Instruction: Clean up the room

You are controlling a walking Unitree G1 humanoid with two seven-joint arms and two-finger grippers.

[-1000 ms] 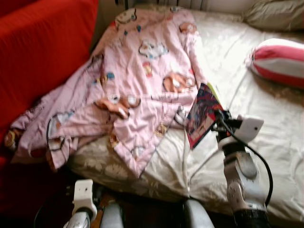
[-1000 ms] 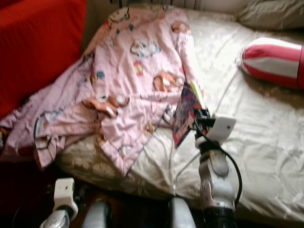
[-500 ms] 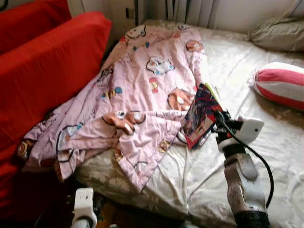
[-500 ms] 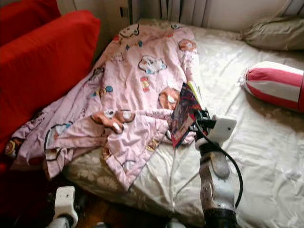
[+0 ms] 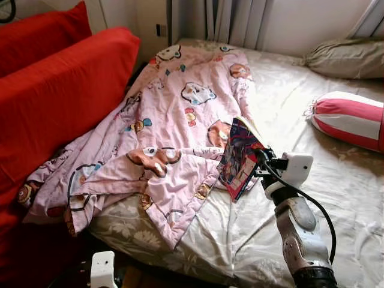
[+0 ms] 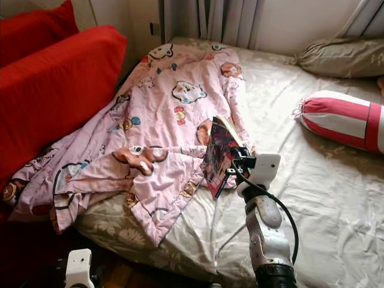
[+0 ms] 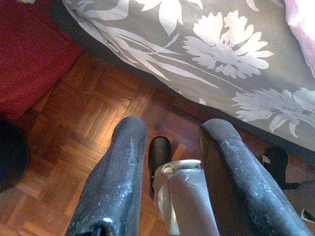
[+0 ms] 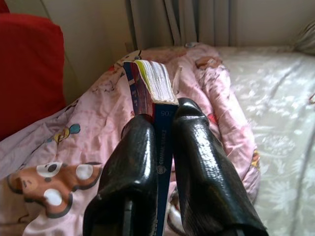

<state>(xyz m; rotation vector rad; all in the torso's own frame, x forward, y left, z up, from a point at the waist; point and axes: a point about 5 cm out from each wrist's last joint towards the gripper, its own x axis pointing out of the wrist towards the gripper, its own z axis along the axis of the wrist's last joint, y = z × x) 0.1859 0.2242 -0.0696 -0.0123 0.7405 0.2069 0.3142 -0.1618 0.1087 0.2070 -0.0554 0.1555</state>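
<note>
Right end effector (image 8: 160, 142) grips book (image 5: 240, 157)
Book held upright above pink blanket (image 5: 174, 120) on bed (image 5: 336, 174), frame centre; left end effector (image 7: 172, 147) open.

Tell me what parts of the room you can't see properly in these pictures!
- Book: its cover is too small to read in the eye views, and in the right wrist view the right end effector clamps across it.
- Bed under the pink blanket: covered.
- Striped cushion: cut off by the picture's edge.
- Left end effector: open, low over the wood floor.

The beige floral-sheeted bed (image 5: 336, 198) is viewed downward by both head eyes; close wrist views are aimed along each tool.
</note>
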